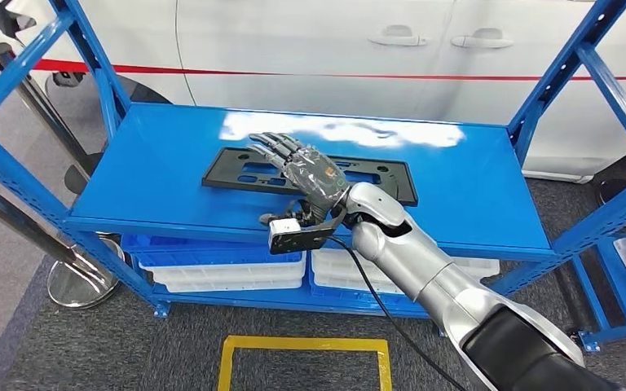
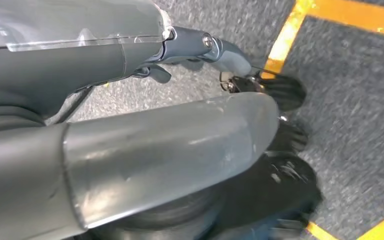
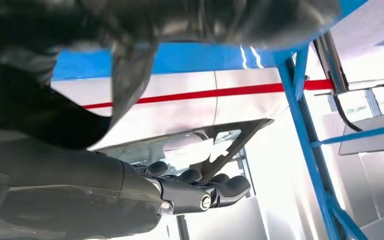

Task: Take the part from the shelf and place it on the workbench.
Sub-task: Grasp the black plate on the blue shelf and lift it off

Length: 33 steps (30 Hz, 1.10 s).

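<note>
The flat black part (image 1: pixel 310 173) is being covered on the blue shelf (image 1: pixel 171 163) by the right hand (image 1: pixel 297 163), fingers extended flat, nothing gripped.

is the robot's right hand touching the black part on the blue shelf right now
Cannot tell. In the head view the right hand lies across the black part on the shelf, fingers spread over it, but no view shows contact or a gap plainly.
</note>
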Tool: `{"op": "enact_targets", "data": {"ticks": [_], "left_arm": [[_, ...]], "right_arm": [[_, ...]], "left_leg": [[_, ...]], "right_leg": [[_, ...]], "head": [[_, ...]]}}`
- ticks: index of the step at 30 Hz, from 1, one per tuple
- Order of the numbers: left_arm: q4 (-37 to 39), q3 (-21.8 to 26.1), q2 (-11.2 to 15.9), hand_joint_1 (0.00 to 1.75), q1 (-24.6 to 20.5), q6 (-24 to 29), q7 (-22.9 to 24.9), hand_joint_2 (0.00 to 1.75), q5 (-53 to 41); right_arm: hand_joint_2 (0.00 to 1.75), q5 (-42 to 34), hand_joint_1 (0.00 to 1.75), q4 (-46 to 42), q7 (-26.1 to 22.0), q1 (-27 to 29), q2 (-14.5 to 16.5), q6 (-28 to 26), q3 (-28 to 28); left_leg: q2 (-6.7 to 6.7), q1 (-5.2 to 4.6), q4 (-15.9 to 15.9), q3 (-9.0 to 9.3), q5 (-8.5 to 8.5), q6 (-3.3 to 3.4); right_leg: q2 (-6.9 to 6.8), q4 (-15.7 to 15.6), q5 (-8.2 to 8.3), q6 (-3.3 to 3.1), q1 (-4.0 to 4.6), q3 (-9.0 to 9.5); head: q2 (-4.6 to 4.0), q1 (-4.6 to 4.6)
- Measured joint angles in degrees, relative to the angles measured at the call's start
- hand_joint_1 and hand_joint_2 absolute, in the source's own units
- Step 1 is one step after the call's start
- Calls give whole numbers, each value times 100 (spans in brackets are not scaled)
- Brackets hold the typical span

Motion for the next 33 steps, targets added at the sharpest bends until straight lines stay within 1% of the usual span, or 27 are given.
{"op": "enact_targets", "data": {"ticks": [1, 2, 4, 5, 6, 7, 8, 9, 10, 12, 14, 17, 20, 28, 29, 30, 33], "left_arm": [[0, 0, 2, 0, 6, 9, 0, 0, -4], [0, 0, 4, 0, 13, 20, 0, 0, -9], [1, 0, 9, 0, 26, 37, 1, 0, -19], [5, 0, 1, 0, 29, 45, 1, 0, -23], [8, 0, -2, 0, 24, 50, 1, 0, -28], [10, 0, -5, 0, 19, 55, 1, 0, -32], [12, 0, -7, 0, 17, 59, 1, 0, -36], [10, 1, -1, 0, 18, 63, 1, 0, -38], [9, 1, -1, 0, 25, 67, 1, 0, -40], [9, 3, -7, 0, 31, 66, 0, 0, -46], [9, 8, -14, 0, 27, 57, -2, 0, -55], [9, 21, -16, 0, 23, 44, -9, 0, -81], [9, 28, -13, 0, 15, 37, -16, 0, -99], [9, 33, -13, 0, 12, 30, -20, 0, -105], [9, 36, -13, 0, 11, 25, -22, 0, -108], [9, 46, -13, 0, 10, 20, -25, 0, -113], [9, 113, -9, 0, -4, 16, -27, 0, -161]], "right_arm": [[175, 1, 0, 18, 1, 12, -1, -2, 5], [175, 1, 0, 38, 1, 23, -1, -5, 9], [175, -1, 0, 71, 2, 34, -1, -8, 14], [175, -4, 0, 87, 7, 38, -2, -8, 14], [175, -7, 0, 101, 10, 42, -4, -9, 14], [175, -8, 0, 115, 13, 52, -5, -10, 15], [175, -13, 0, 130, 18, 62, -8, -11, 14], [175, -16, 0, 142, 19, 68, -9, -12, 14], [175, -17, 0, 155, 26, 73, -10, -12, 13], [175, 8, 0, 181, 58, 65, -15, -15, 12], [175, 115, 0, 222, 138, 60, -19, -54, 13], [175, 325, 0, 354, 284, 48, -21, -191, 19], [175, 399, 0, 511, 328, 36, -19, -272, 21], [175, 415, 0, 635, 345, 23, -10, -334, 21], [175, 421, 0, 696, 356, 16, -4, -363, 21], [175, 442, 0, 794, 386, 4, 5, -412, 21], [175, 723, 0, 1428, 605, -143, 141, -762, 21]], "left_leg": [[7, 50, 73, -135, 0, -66], [15, 99, -26, -185, 128, -138], [22, 184, -566, -100, 630, -290], [22, 198, -800, -64, 759, -341], [27, 199, -917, -48, 819, -315], [21, 183, -907, -71, 781, -245], [26, 174, -881, -94, 757, -151], [23, 176, -849, -99, 789, -69], [13, 178, -845, -107, 800, -42], [6, 185, -852, -109, 803, -33], [-3, 186, -855, -111, 795, -20], [-10, 177, -857, -107, 774, 14], [-15, 162, -857, -105, 767, 36], [-16, 153, -856, -102, 763, 57], [-16, 151, -856, -101, 764, 61], [-14, 150, -856, -100, 765, 66], [-4, 148, -855, -89, 777, 62]], "right_leg": [[1, 20, -51, 64, -41, 31], [5, 55, -109, 130, -90, 59], [16, 186, -255, 279, -202, 92], [21, 271, -324, 350, -240, 86], [27, 348, -380, 413, -250, 53], [28, 411, -423, 463, -243, 18], [26, 449, -449, 493, -231, -9], [26, 454, -473, 492, -220, -23], [22, 444, -490, 466, -218, -12], [21, 392, -499, 390, -213, 16], [20, 353, -487, 359, -209, 44], [20, 324, -472, 345, -206, 69], [12, 316, -464, 343, -209, 73], [6, 314, -462, 347, -210, 73], [6, 314, -460, 353, -210, 72], [4, 313, -457, 389, -211, 71], [4, 327, -450, 610, -210, 61]], "head": [[0, -1], [0, -1], [0, -1], [0, -3], [0, -4], [0, -3], [0, -1], [0, 3], [0, 5], [0, 5], [0, 6], [0, 5], [0, 5], [0, 5], [0, 5], [0, 5], [0, 5]]}}
